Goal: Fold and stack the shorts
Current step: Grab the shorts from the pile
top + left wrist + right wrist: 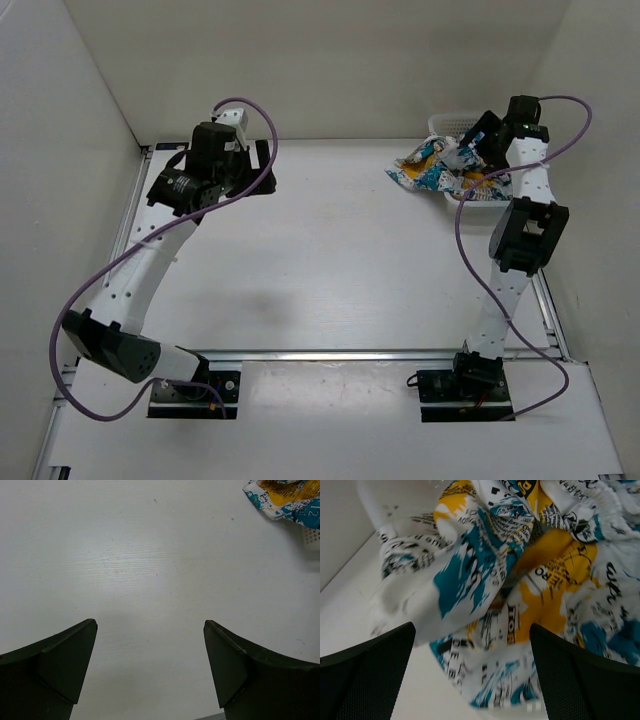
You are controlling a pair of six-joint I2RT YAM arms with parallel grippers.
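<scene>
While the soft white fabric shorts [440, 165] with their teal-blue, yellow-orange and black print lie crumpled at the far right, heaped over the left side of the white plastic mesh basket [450, 120] and spilling onto the white surface [330, 260], the main risk is a bad first pick. The right arm [520, 235] leans over the heap. Its wrist view shows the jaws spread wide and empty, with the bunched shorts [520, 580] filling the gap ahead of them. Closing on such a wad would likely catch several layers at once. The garment would then come up as a knot rather than by one edge, and spreading it flat would be hard. A gathered elastic band seems to sit at the upper right of that view, but I cannot tell which fold belongs to which leg.

A second danger, I judge, is the basket. It looks light, and fabric dragging over the rim or snagging in the mesh could tip it or pull it toward the middle. A deep reach could also pinch the mesh wall together with the fabric.

The left arm [150, 250] holds its jaws open and empty over bare surface at the far left, well apart from the shorts [285, 497], which show only at the top right corner of its wrist view. From there it cannot steady anything.
</scene>
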